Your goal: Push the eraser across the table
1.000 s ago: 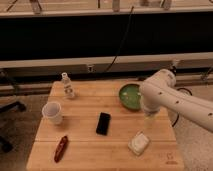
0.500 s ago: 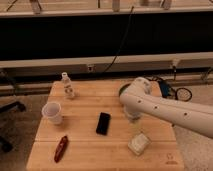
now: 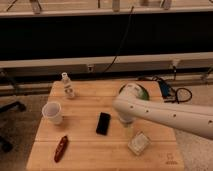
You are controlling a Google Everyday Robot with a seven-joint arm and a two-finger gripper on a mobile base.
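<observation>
The eraser (image 3: 103, 123) is a small flat black block lying near the middle of the wooden table (image 3: 85, 157). My white arm reaches in from the right. Its gripper (image 3: 125, 120) hangs down just to the right of the eraser, a small gap away, low over the tabletop. The arm covers most of the green bowl behind it.
A white cup (image 3: 53, 112) and a small clear bottle (image 3: 68, 86) stand at the left. A slim red pen-like object (image 3: 60, 148) lies at the front left, and a pale squarish block (image 3: 138, 143) at the front right. A green bowl (image 3: 143, 93) sits at the back right.
The arm has swung left across the table from the back right, and the gripper now sits close beside the eraser. The eraser has not moved.
</observation>
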